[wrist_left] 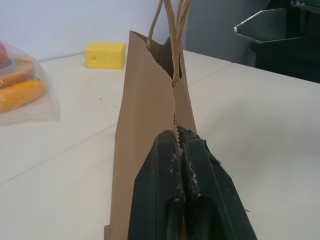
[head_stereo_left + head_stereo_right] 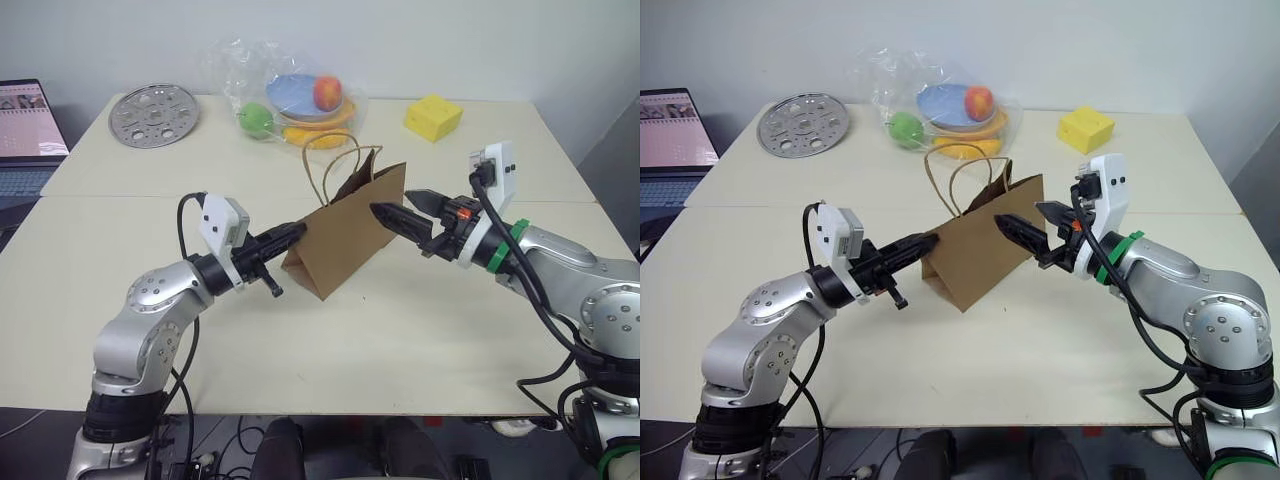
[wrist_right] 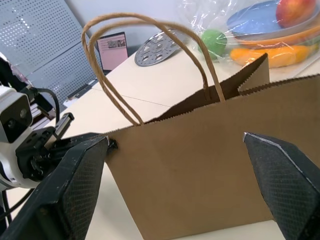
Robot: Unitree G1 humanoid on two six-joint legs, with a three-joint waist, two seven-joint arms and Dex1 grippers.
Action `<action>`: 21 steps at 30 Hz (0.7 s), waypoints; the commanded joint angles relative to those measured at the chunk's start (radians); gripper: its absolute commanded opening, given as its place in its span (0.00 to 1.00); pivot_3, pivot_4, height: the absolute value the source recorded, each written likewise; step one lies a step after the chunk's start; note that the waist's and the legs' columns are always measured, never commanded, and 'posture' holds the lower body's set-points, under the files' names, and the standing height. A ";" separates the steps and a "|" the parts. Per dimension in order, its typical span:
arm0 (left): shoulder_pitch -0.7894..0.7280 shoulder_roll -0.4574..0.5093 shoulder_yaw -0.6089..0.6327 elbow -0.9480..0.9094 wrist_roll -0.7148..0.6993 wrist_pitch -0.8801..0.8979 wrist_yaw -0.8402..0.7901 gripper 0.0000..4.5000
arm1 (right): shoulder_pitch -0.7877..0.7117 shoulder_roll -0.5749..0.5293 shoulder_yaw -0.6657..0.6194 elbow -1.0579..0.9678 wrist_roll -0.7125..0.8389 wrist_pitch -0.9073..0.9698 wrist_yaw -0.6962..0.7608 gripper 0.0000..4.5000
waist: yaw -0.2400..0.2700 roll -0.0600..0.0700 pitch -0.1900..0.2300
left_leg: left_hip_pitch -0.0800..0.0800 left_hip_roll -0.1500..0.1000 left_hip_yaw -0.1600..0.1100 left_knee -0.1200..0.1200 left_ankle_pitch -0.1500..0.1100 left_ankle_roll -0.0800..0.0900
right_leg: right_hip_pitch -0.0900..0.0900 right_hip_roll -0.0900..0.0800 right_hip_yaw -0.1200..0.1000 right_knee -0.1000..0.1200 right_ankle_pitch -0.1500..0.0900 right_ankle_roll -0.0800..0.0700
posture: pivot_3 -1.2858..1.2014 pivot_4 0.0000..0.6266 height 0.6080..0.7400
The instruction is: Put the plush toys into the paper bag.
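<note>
Brown kraft paper bag (image 2: 345,235) with twisted loop handles stands mid-table on the cream tabletop (image 2: 420,340), its side edge pinched between the pressed-together fingers of the left gripper (image 2: 298,231), while the right gripper (image 2: 402,207) hangs spread beside its opposite face.

The pale desk (image 2: 400,330) carries the paper bag (image 2: 345,235) at its middle; along its far edge lie a perforated metal disc (image 2: 154,115), a plastic-wrapped fruit bundle (image 2: 290,100) and a yellow sponge block (image 2: 433,117).
</note>
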 commanded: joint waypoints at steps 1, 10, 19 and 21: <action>-0.108 -0.009 0.014 0.074 0.056 -0.161 -0.025 0.01 | 0.001 -0.007 -0.030 -0.007 -0.039 -0.027 0.032 1.00 | 0.001 0.000 0.000 | 0.000 0.000 0.000 0.000 0.000 0.000 | 0.000 0.000 0.000 0.000 0.000 0.000 | 0.52 0.24 1.00; -0.395 0.032 0.014 0.322 -0.072 -0.045 -0.233 0.01 | 0.013 -0.021 -0.050 0.031 -0.157 -0.029 0.142 1.00 | 0.000 0.000 0.000 | -0.001 0.000 0.000 -0.001 0.000 0.000 | -0.001 0.000 -0.001 -0.001 0.000 0.000 | 0.52 0.24 1.00; -0.653 0.075 -0.063 0.832 -0.016 -0.176 -0.735 0.01 | 0.033 -0.048 -0.092 0.061 -0.204 -0.027 0.295 1.00 | -0.001 0.000 0.000 | -0.002 0.000 -0.001 -0.001 0.000 0.000 | -0.002 0.000 -0.002 -0.001 0.000 0.000 | 0.52 0.24 1.00; -0.688 0.069 -0.090 0.933 0.032 -0.251 -0.812 0.01 | 0.055 -0.080 -0.114 0.049 -0.189 -0.009 0.349 1.00 | -0.001 0.000 0.000 | -0.002 -0.001 -0.001 -0.001 0.000 0.000 | -0.001 0.000 -0.003 -0.001 0.000 0.000 | 0.52 0.24 1.00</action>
